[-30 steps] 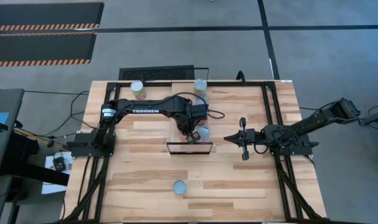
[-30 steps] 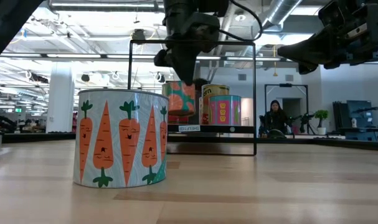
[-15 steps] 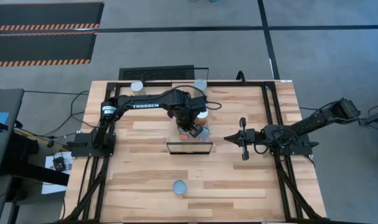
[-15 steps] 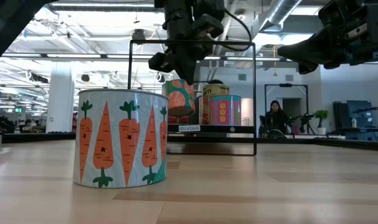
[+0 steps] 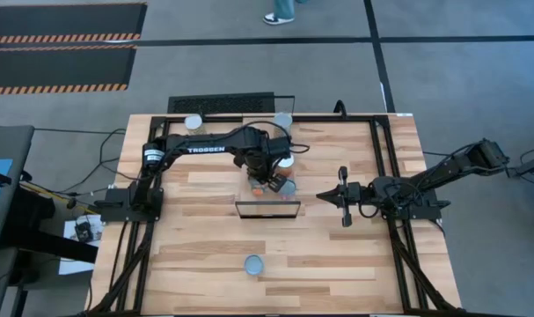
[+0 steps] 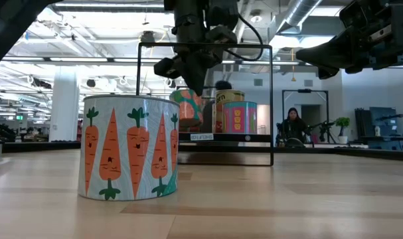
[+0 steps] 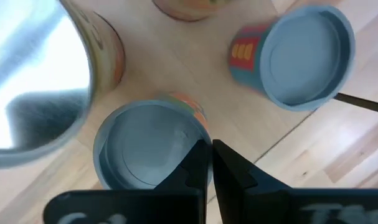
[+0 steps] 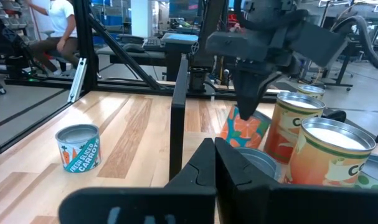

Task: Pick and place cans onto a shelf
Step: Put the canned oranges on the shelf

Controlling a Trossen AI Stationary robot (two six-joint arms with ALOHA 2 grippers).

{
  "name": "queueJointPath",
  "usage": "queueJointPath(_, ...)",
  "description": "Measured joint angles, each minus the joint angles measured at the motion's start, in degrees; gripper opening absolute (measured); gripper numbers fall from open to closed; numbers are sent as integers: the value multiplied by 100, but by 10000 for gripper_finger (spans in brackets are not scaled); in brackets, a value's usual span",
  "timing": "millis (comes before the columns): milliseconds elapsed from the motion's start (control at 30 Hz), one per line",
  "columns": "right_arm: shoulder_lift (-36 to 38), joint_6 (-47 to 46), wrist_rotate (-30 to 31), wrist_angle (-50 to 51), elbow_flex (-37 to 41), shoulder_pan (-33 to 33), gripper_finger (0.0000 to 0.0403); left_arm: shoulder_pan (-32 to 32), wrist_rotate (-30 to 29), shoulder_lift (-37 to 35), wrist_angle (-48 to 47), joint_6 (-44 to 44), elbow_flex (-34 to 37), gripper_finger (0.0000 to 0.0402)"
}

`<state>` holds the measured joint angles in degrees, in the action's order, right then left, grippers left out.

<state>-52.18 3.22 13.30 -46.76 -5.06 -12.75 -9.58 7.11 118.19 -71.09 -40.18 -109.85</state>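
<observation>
My left gripper is shut on an orange-labelled can with a grey top, pointing down over the shelf, a light plank in a thin black frame. Around it on the plank stand a teal can and a taller orange can. A carrot-print can stands alone near the table's front edge. Two more cans stand at the far edge. My right gripper waits shut and level to the right of the shelf. My left gripper pinches the orange can's top rim between its two fingers, one finger over the lid and one outside the wall. The fingers come from above, pointing down. The can hangs tilted below them; whether its bottom edge touches the plank I cannot tell.
The shelf's black frame stands as a tall thin rectangle on the near side of the cans. Black rails run along the table's left and right sides. People are in the room beyond the table.
My left gripper has gone a little toward the table's left and far edges with the orange can, rolling about its own pointing line. The can, upright a second ago, now hangs tilted beside the other cans on the shelf. The fingers stay shut.
</observation>
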Motion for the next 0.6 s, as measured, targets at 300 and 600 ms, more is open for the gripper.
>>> queueJointPath(300,0,13,0,0,0,0,8,68,127,0,209,-136,31,11)
queueJointPath(600,0,24,0,0,0,0,8,107,86,0,199,-153,31,13)
